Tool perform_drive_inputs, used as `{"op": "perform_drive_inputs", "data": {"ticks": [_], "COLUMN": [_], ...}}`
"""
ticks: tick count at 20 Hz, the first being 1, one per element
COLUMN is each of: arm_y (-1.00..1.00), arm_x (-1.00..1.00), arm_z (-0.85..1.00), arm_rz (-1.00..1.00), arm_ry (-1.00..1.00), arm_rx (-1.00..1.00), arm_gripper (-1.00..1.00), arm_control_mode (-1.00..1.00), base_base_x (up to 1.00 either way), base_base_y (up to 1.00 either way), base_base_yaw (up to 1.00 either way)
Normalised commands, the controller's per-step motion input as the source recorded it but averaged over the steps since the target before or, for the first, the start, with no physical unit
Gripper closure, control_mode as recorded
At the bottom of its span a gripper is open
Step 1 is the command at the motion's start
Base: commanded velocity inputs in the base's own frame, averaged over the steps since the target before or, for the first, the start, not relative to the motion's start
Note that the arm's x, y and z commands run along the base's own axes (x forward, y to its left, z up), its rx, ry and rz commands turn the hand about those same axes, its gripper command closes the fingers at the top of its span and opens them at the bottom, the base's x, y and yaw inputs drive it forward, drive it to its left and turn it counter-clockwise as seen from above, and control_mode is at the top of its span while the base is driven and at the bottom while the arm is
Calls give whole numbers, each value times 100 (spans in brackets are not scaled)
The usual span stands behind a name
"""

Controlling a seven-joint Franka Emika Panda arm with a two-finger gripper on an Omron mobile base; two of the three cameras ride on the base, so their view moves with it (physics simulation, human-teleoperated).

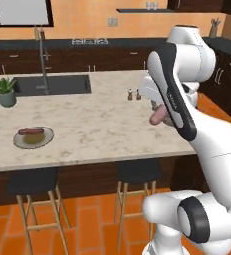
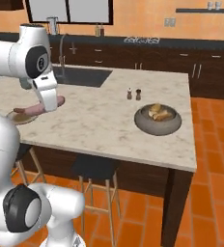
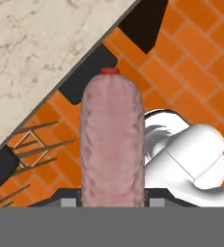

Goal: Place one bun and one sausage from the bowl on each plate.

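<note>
My gripper [image 3: 112,200] is shut on a pale pink sausage [image 3: 112,140], which stands up between the fingers in the hand view. That sausage [image 1: 158,115] hangs in the air above the right part of the island counter, half hidden by my forearm, and its end [image 2: 60,101] shows past the arm. The grey-brown bowl [image 2: 144,124] sits on the counter's right side with buns [image 2: 158,112] in it. At the front left lies the grey plate [image 1: 45,142] with an olive centre, carrying a reddish-brown sausage [image 1: 31,132]. My arm partly covers this plate [image 2: 16,117].
Two small shakers [image 1: 134,94] stand mid-counter behind the held sausage. A sink [image 1: 53,83] with a tall faucet [image 1: 43,55] and a potted plant [image 1: 6,89] occupy the far left. Stools [image 1: 38,184] stand under the counter's front edge over orange tiles.
</note>
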Motion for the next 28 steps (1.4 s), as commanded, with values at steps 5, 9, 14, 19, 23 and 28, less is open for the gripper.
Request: {"op": "perform_drive_inputs", "data": {"ticks": [5, 9, 14, 19, 23, 28], "arm_y": [0, 0, 0, 0, 0, 0], "arm_x": [0, 0, 0, 0, 0, 0], "arm_z": [0, 0, 0, 0, 0, 0], "arm_rz": [0, 0, 0, 0, 0, 0], "arm_ry": [0, 0, 0, 0, 0, 0], "arm_rx": [0, 0, 0, 0, 0, 0], "arm_gripper": [100, 100, 100, 100, 100, 100], "arm_control_mode": [100, 100, 100, 100, 100, 100], "base_base_x": [12, 39, 27, 4, 10, 24], "base_base_y": [100, 100, 100, 100, 100, 100], "base_base_yaw": [-10, -18, -17, -12, -12, -12]}}
